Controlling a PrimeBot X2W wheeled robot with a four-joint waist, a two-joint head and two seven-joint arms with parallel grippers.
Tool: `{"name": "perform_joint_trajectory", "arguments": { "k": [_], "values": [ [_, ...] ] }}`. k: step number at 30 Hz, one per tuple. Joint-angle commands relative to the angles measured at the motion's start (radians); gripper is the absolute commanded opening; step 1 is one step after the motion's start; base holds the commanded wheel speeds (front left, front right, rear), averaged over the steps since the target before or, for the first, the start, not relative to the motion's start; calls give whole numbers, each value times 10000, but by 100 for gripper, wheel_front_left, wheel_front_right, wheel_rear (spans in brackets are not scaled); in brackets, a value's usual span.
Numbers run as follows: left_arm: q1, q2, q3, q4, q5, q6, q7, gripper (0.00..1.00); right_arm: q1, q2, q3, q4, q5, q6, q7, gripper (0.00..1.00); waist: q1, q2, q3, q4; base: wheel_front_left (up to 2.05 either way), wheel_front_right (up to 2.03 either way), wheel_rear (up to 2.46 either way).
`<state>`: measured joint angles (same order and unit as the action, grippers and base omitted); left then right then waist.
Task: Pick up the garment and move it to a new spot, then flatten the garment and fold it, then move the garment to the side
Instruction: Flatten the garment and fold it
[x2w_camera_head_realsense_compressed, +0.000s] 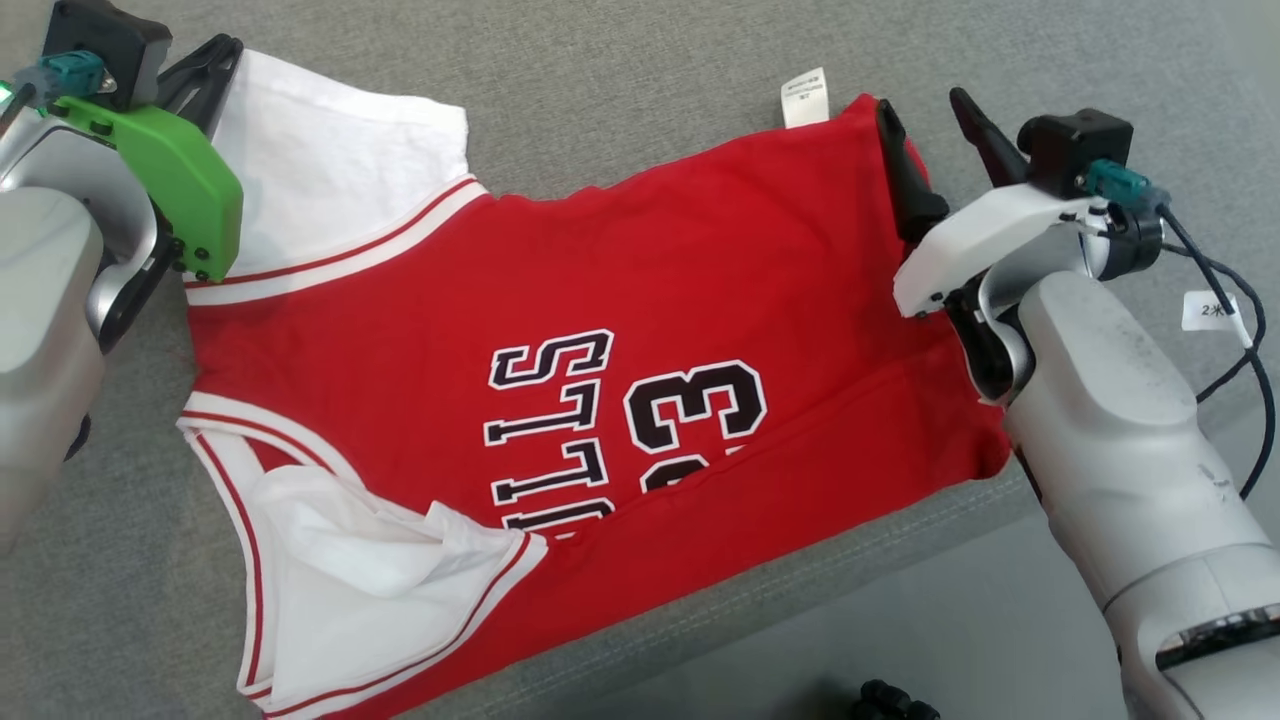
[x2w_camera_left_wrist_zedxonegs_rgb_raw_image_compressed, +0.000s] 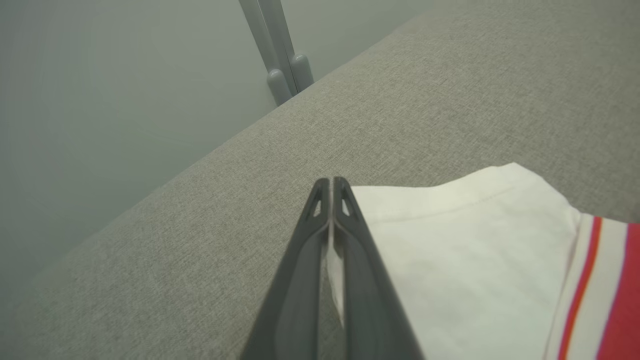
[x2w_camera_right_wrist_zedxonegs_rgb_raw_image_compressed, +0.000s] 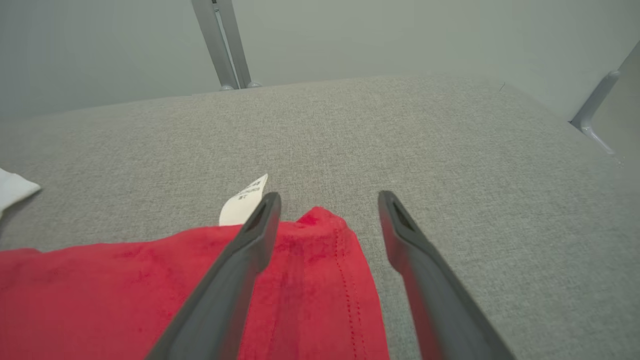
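The left gripper (x2w_camera_left_wrist_zedxonegs_rgb_raw_image_compressed: 330, 184) pinches the white sleeve corner (x2w_camera_left_wrist_zedxonegs_rgb_raw_image_compressed: 450, 240) of the garment (x2w_camera_head_realsense_compressed: 600, 290); the right gripper (x2w_camera_right_wrist_zedxonegs_rgb_raw_image_compressed: 330, 200), spread, straddles its red hem corner (x2w_camera_right_wrist_zedxonegs_rgb_raw_image_compressed: 320, 235), apparently preparing a two-point lift.

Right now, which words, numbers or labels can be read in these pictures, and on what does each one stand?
"LLS": black letters edged in white, on the red jersey; the letter before them is half hidden by a fold.
"3": on the same jersey; the digit beside it is partly folded under.
"2米": on the white cable tag.
White care tag at the jersey's edge: the print is too small to read.
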<state>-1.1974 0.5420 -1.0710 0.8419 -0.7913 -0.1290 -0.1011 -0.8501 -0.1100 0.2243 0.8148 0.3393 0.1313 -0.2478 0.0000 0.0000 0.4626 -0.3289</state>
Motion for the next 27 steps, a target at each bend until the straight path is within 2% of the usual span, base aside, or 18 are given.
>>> {"name": "perform_joint_trajectory", "arguments": {
  "k": [1, 9, 18, 19, 20, 21, 22, 27],
  "values": [
    [-229, -64, -82, -50, -39, -10, -120, 0, -374, -114, 43, 467, 68, -12, 82, 100, 0, 0, 104, 292, 0, 0, 0],
    [-577, -316, -505, -179, -154, -10, -444, 0, -1762, -185, 195, 2729, 359, -12, 169, 100, 0, 0, 307, 767, 0, 0, 0],
    [-828, -449, -848, -216, -341, -10, -720, 0, -2241, -233, 232, 4246, 494, -10, 266, 100, 0, 0, 382, 1043, 0, 0, 0],
    [-867, -444, -873, -224, -365, -10, -743, 0, -2249, -254, 212, 4327, 507, -10, 264, 88, 0, 0, 397, 1055, 0, 0, 0],
    [-900, -432, -895, -236, -388, -10, -769, 0, -2254, -259, 229, 4381, 480, -12, 237, 49, 0, 0, 413, 1063, 0, 0, 0],
    [-932, -409, -921, -242, -405, -10, -792, 0, -2293, -259, 198, 4378, 516, -12, 134, 30, 0, 0, 428, 1068, 0, 0, 0],
    [-956, -378, -954, -238, -423, -10, -808, 0, -2327, -271, 196, 4371, 504, -12, 61, 0, 0, 0, 439, 1073, 0, 0, 0],
    [-941, -275, -1056, -131, -559, -10, -1013, 0, -2380, -379, 147, 4430, 428, -13, -128, 0, 0, 0, 353, 1112, 0, 0, 0]
  ]
}}
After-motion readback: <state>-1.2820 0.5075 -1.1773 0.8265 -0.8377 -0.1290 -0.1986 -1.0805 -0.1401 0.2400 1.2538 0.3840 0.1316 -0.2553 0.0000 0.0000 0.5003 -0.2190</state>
